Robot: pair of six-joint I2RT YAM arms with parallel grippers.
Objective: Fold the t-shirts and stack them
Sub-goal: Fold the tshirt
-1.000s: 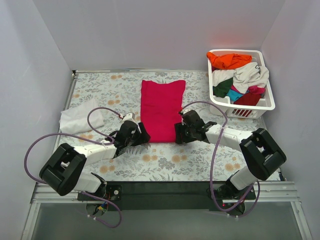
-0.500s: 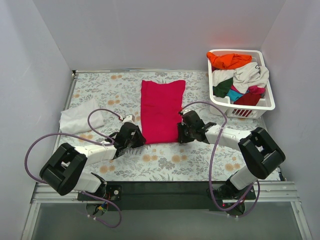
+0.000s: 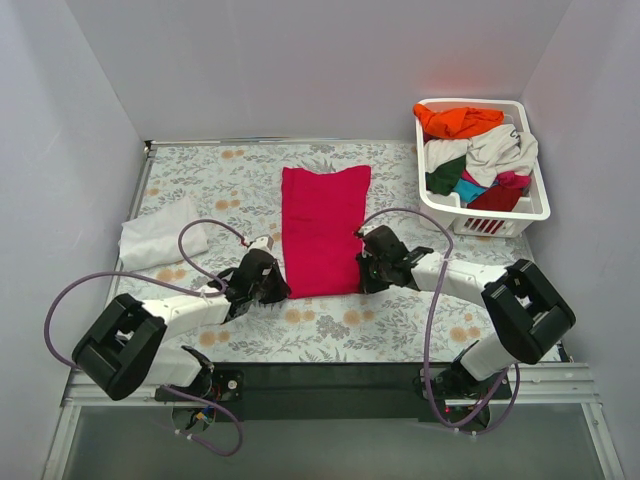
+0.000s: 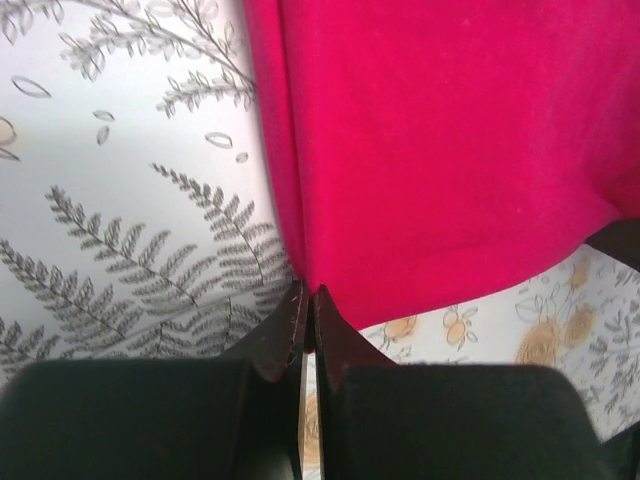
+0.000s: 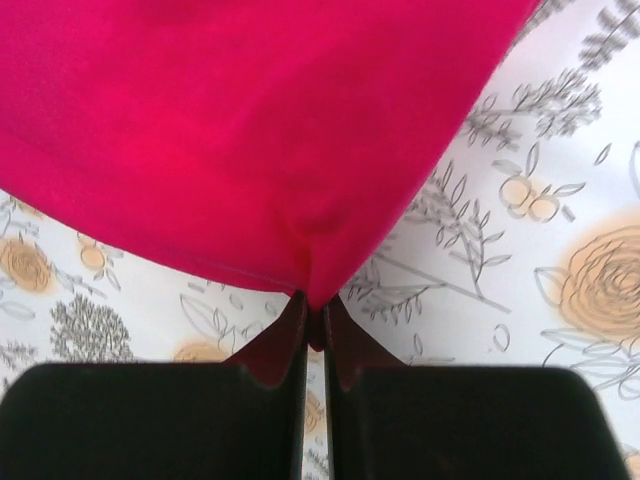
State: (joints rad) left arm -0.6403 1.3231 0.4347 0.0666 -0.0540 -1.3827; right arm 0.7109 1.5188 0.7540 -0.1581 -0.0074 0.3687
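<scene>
Crimson t-shirt (image 3: 322, 225) has 2 corners hidden, clamped in left tool (image 4: 305, 295) and right tool (image 5: 313, 300).

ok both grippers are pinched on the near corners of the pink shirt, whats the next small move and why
Probably drag both corners together toward the front edge of the table, to bring the shirt nearer. The left gripper and right gripper are each shut on a near corner of the crimson shirt, which lies flat as a long strip.
</scene>
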